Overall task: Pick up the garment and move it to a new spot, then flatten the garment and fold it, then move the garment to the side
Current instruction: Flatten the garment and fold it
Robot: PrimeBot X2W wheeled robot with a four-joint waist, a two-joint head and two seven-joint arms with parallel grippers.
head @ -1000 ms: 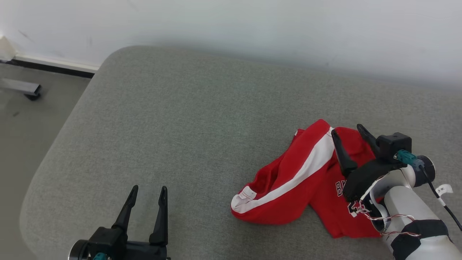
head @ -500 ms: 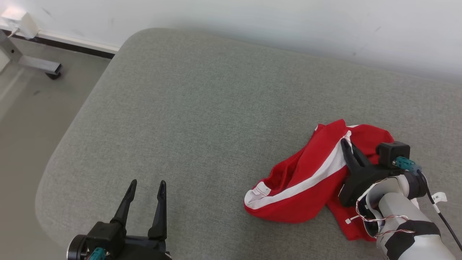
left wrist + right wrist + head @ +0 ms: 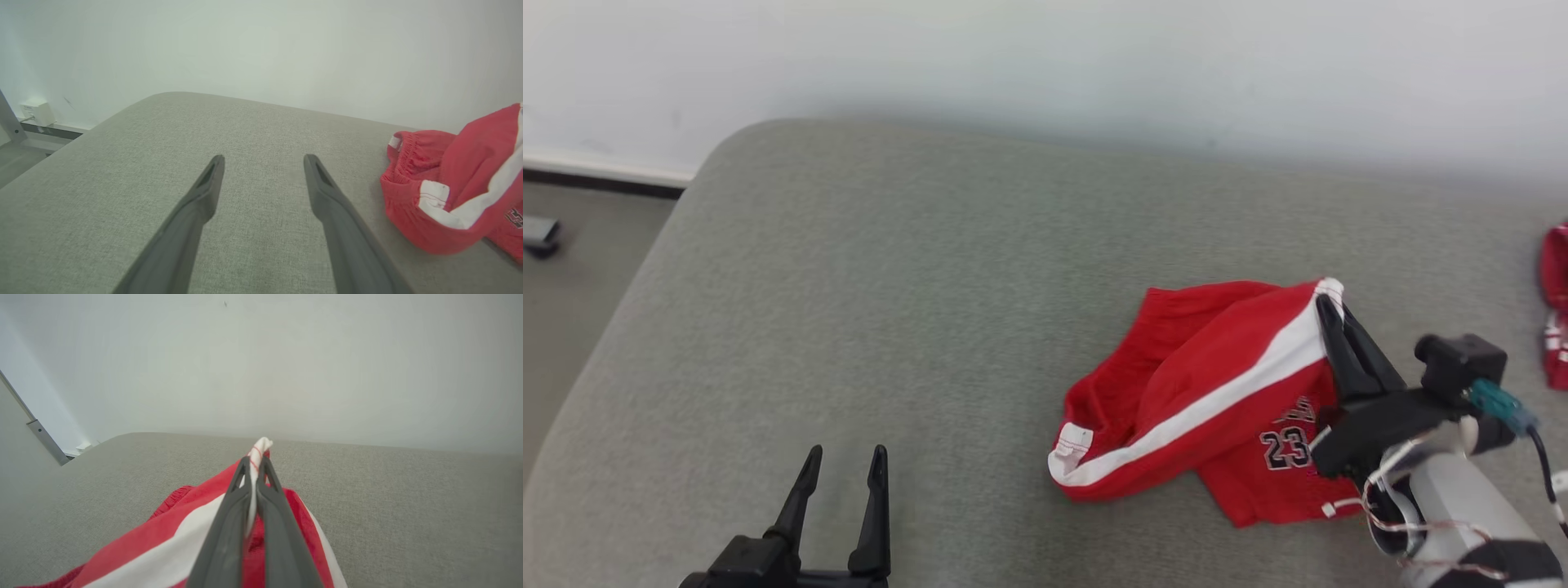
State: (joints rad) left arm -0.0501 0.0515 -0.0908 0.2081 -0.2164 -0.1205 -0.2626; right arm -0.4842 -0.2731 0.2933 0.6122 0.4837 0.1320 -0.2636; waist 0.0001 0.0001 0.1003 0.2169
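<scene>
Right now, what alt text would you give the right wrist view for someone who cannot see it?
The right gripper is shut on the white-striped edge of a red garment, pinching it up from a grey table top. A pale wall stands behind.

The head camera looks steeply down on the grey table top. The wrist cameras sit low behind the left gripper (image 3: pixel 264 159) and right gripper (image 3: pixel 254 459), facing the white wall (image 3: pixel 261 49) beyond the fingertips. All three views share the red garment (image 3: pixel 1201 384).

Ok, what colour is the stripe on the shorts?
White stripe on red shorts; head view shows it best.
</scene>
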